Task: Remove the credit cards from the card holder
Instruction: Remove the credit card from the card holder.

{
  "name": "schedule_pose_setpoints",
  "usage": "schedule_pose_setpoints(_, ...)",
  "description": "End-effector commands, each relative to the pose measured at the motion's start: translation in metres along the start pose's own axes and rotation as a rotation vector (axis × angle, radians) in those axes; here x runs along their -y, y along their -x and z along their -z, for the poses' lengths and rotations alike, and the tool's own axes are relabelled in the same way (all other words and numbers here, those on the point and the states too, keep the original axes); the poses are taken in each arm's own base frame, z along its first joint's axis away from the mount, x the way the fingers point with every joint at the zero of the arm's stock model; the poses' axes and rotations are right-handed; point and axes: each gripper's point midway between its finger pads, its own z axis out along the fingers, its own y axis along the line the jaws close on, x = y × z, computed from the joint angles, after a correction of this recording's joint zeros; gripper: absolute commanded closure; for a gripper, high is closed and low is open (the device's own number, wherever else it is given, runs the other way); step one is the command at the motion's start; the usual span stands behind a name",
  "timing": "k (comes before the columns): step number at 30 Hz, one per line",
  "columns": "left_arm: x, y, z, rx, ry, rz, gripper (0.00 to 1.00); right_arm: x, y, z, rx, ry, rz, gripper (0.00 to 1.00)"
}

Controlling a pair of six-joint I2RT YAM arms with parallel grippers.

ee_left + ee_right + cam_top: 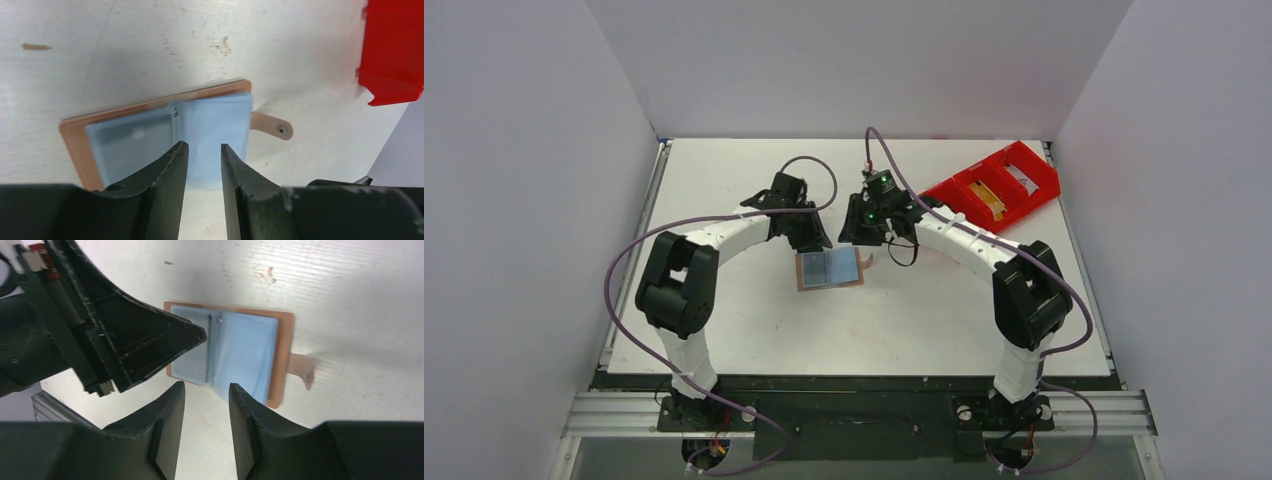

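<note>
- Card holder (829, 269) lies opened flat on the table (874, 330), pale blue sleeves facing up, below the two grippers. Open-face placement gives access to the sleeve mouths.
- Tab (272, 127) sticks out unfastened on the side toward the red tray (395, 50), so nothing keeps the covers closed.
- Left gripper (204, 146): fingers spread a little, nothing between them. Tips are poised over the near edge of the sleeves by the spine, likely lining up on one sleeve.
- Right gripper (206, 385): fingers parted, empty, above the same edge of the holder. Probably placed to pin the cover or take a card once it is exposed.
- Grippers are side by side at one edge of the holder, close but apart.
- Contact with the holder: none for either gripper.
- Cards: no card stands clear of a sleeve. The sleeve left of the spine looks greyer in the left wrist view, contents uncertain.
- Judgement: extraction not yet begun.
</note>
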Motion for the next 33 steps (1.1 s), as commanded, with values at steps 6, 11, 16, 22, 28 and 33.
schedule_pose_setpoints(6,-0.049,0.009,0.032,0.059,0.064,0.063,0.72,-0.043,-0.011,-0.034,-0.056,0.036,0.082,0.65)
schedule_pose_setpoints(11,-0.064,0.003,0.043,0.062,0.084,0.080,0.72,-0.036,-0.026,-0.059,-0.103,-0.008,0.123,0.60)
schedule_pose_setpoints(16,-0.077,0.002,0.050,0.074,0.099,0.100,0.72,-0.031,-0.033,-0.075,-0.123,-0.054,0.160,0.58)
schedule_pose_setpoints(22,-0.084,0.003,0.053,0.077,0.102,0.113,0.73,-0.024,-0.046,-0.093,-0.151,-0.116,0.203,0.56)
schedule_pose_setpoints(28,-0.083,0.003,0.054,0.074,0.097,0.110,0.73,-0.022,-0.054,-0.101,-0.163,-0.154,0.241,0.55)
schedule_pose_setpoints(33,-0.084,0.000,0.052,0.066,0.094,0.114,0.73,-0.011,-0.068,-0.107,-0.204,-0.177,0.246,0.57)
